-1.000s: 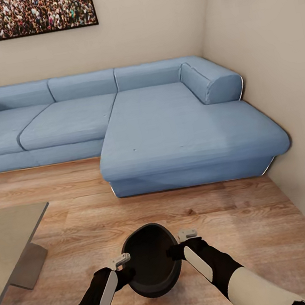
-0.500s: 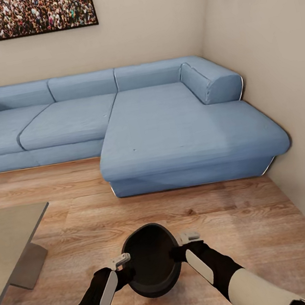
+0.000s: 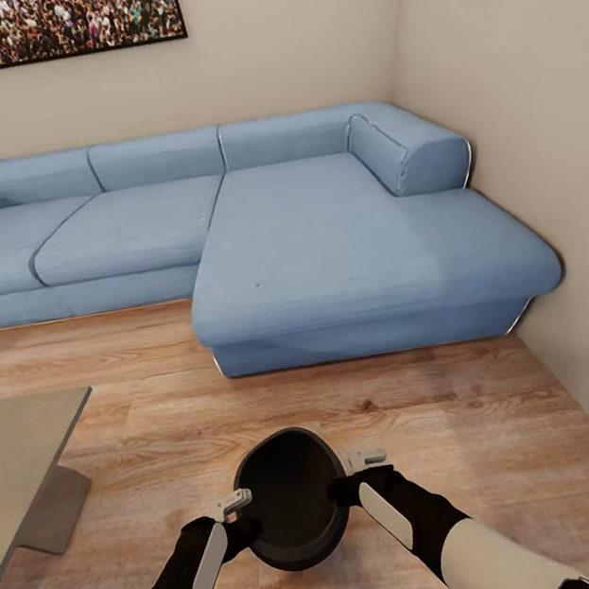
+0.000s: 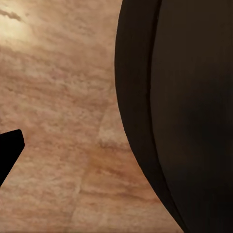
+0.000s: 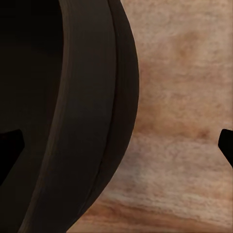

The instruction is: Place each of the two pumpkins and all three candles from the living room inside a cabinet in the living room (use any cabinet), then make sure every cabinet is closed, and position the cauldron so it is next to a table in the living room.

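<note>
The black cauldron (image 3: 293,501) sits low over the wooden floor just in front of me, its mouth facing up. My left gripper (image 3: 243,516) is at its left rim and my right gripper (image 3: 349,475) at its right rim. In the right wrist view the right gripper (image 5: 118,145) straddles the cauldron (image 5: 73,97) wall, fingers wide apart, with floor showing between the wall and the outer finger. In the left wrist view one finger (image 4: 9,153) stands well clear of the cauldron (image 4: 184,97). The grey table (image 3: 13,447) lies to the left, apart from the cauldron.
A blue corner sofa (image 3: 327,260) runs along the back wall and juts toward me on the right. The beige side wall (image 3: 565,192) closes off the right. Bare wooden floor (image 3: 447,403) lies between the sofa and the cauldron. A framed picture (image 3: 67,21) hangs above.
The whole picture has shifted up a few pixels, so the camera moved. The right gripper has slid slightly lower along the rim. The cauldron and left gripper keep their places.
</note>
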`<state>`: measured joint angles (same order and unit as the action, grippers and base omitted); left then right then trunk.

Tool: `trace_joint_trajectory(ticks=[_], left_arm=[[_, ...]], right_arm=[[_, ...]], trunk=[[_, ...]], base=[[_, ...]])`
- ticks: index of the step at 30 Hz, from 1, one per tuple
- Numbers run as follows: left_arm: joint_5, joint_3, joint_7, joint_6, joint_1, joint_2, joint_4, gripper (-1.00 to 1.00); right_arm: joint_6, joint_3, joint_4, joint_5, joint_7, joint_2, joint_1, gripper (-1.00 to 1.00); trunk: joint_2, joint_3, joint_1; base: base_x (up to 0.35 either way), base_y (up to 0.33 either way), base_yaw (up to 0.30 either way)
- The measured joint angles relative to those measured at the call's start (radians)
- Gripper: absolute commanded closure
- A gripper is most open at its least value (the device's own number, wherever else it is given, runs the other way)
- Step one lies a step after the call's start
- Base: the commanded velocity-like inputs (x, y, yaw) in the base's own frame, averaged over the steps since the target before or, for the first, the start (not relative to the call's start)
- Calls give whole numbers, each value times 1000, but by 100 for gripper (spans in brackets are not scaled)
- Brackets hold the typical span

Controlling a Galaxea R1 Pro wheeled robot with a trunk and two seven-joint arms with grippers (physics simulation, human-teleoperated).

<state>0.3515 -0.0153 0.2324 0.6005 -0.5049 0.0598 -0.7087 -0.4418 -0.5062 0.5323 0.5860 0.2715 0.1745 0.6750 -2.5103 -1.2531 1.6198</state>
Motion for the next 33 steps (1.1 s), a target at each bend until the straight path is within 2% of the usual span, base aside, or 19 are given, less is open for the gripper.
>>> trace_joint_trajectory(ticks=[5, 6, 24, 25, 33], left_arm=[[1, 0, -1, 1, 0, 0, 0, -100], [1, 0, -1, 1, 0, 0, 0, -100], [6, 0, -2, 1, 0, 0, 0, -100], [5, 0, -2, 0, 0, 0, 0, 100], [10, -1, -3, -1, 0, -1, 0, 100]], right_arm=[[0, 0, 0, 0, 0, 0, 0, -100], [0, 0, 0, 0, 0, 0, 0, 100], [3, 0, 0, 6, -2, 0, 0, 100], [3, 0, 0, 6, -2, 0, 0, 100], [12, 0, 0, 11, -3, 0, 0, 100]], trunk=[[0, 0, 0], [0, 0, 0], [0, 0, 0], [0, 0, 0], [0, 0, 0]], base=[[0, 0, 0], [0, 0, 0], [0, 0, 0], [0, 0, 0], [0, 0, 0]])
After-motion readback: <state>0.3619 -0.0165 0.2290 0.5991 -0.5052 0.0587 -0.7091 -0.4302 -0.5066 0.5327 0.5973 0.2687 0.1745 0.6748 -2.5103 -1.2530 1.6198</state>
